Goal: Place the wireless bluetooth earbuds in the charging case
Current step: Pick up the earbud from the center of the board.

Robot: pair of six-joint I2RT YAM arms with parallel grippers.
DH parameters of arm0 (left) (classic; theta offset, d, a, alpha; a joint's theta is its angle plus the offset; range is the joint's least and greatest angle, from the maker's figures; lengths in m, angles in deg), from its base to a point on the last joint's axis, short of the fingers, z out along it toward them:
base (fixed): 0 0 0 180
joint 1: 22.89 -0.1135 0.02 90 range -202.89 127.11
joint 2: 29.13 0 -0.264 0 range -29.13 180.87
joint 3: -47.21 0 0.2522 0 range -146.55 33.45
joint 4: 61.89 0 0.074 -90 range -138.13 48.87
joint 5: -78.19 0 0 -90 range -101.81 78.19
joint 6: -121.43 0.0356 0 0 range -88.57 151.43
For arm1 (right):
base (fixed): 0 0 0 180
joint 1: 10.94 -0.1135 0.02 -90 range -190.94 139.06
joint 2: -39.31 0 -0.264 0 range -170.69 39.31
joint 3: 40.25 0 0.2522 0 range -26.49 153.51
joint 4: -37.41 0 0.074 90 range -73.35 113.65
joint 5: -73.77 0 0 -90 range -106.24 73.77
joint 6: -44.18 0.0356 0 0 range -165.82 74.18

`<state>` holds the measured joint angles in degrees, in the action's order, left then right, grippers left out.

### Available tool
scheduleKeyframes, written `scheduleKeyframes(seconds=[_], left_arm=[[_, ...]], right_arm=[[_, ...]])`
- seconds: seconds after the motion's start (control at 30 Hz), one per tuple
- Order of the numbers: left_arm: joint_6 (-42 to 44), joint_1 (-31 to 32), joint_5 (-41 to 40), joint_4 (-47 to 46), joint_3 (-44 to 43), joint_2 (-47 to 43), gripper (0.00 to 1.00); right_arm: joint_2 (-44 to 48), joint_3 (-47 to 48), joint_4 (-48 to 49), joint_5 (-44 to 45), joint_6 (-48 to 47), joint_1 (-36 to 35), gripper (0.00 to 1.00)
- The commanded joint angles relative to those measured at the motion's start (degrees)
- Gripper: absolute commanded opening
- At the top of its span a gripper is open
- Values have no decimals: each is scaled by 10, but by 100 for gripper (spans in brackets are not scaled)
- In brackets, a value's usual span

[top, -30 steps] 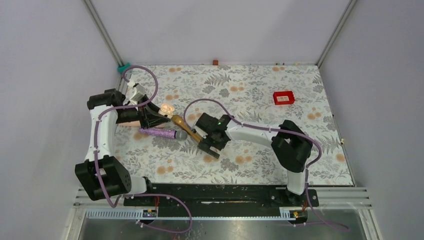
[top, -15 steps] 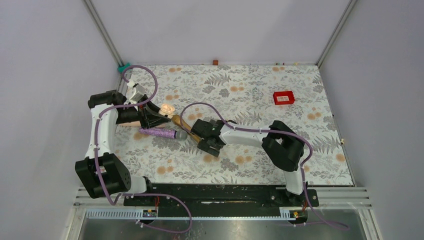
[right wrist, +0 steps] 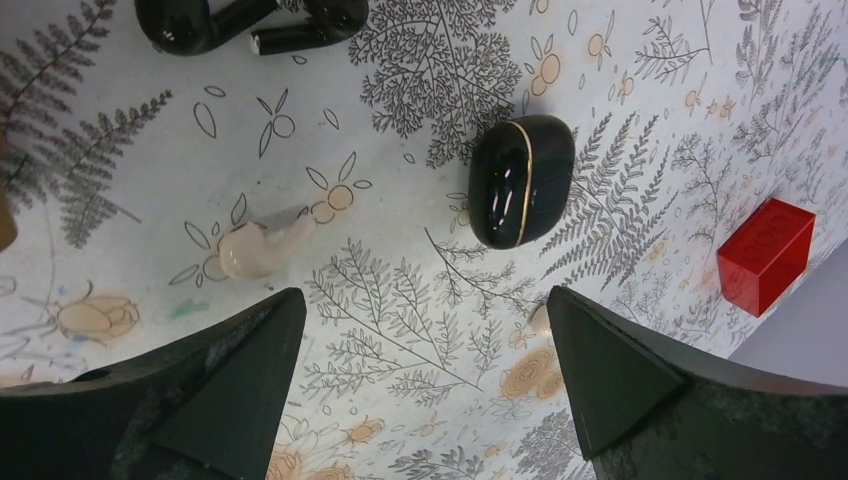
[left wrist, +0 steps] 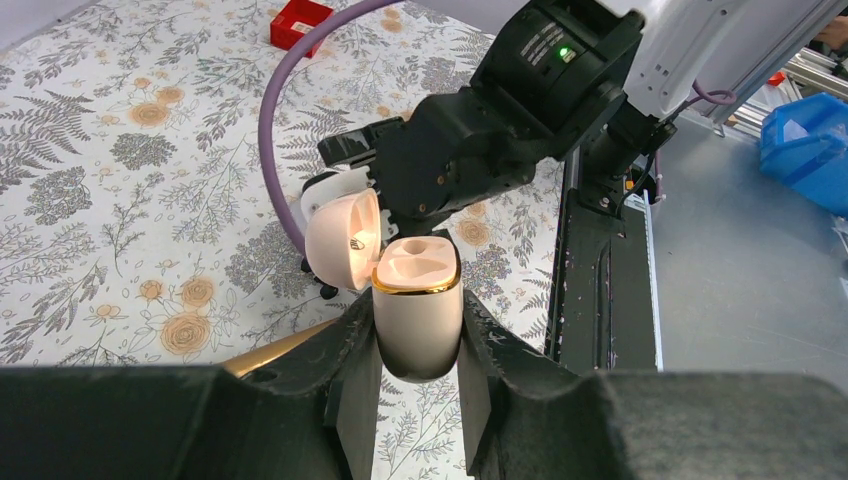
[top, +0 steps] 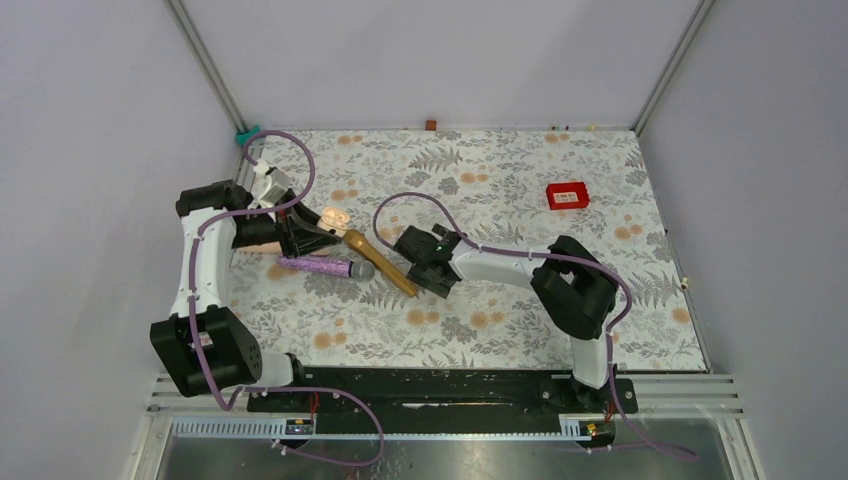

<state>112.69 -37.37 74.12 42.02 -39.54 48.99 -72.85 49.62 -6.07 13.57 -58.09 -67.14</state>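
In the right wrist view a glossy black charging case (right wrist: 521, 180) with a gold seam lies shut on the floral mat. Two tiny black earbuds (right wrist: 250, 25) lie together at the top left edge. My right gripper (right wrist: 425, 310) is open and empty, hovering above the mat, the case beyond its fingertips. In the top view the right gripper (top: 428, 262) covers the black case and earbuds. My left gripper (left wrist: 418, 340) is shut on a cream-pink case (left wrist: 415, 310) with its lid open, held above the mat (top: 336, 217).
A cream earbud (right wrist: 262, 247) lies on the mat near my right gripper's left finger. A gold microphone (top: 385, 268) and a purple microphone (top: 320, 266) lie between the arms. A red block (top: 567, 195) sits at the back right.
My right gripper has moved back from the gold microphone's near end, uncovering the microphone. My left arm and the cream-pink case have stayed still.
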Motion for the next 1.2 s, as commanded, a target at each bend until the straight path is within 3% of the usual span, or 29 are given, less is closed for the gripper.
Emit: scheduleKeyframes(seconds=[0.0, 0.13, 0.33, 0.43, 0.77, 1.17], left_arm=[[26, -3, 30, 22, -5, -3, 0], [28, -4, 31, 22, -4, -2, 0], [29, -3, 30, 22, -3, -2, 0], [29, -4, 30, 23, -3, -4, 0], [31, -5, 29, 22, 0, -10, 0], [32, -7, 32, 22, 3, -14, 0]], right_arm=[[70, -7, 7, -36, -29, 2, 99], [97, 1, 5, -32, -51, 2, 97], [119, -4, 6, -160, -84, -1, 78], [101, -4, 7, -180, -94, -9, 69], [15, -1, 28, -76, -46, -41, 69], [-28, 8, 27, -55, -32, -41, 59]])
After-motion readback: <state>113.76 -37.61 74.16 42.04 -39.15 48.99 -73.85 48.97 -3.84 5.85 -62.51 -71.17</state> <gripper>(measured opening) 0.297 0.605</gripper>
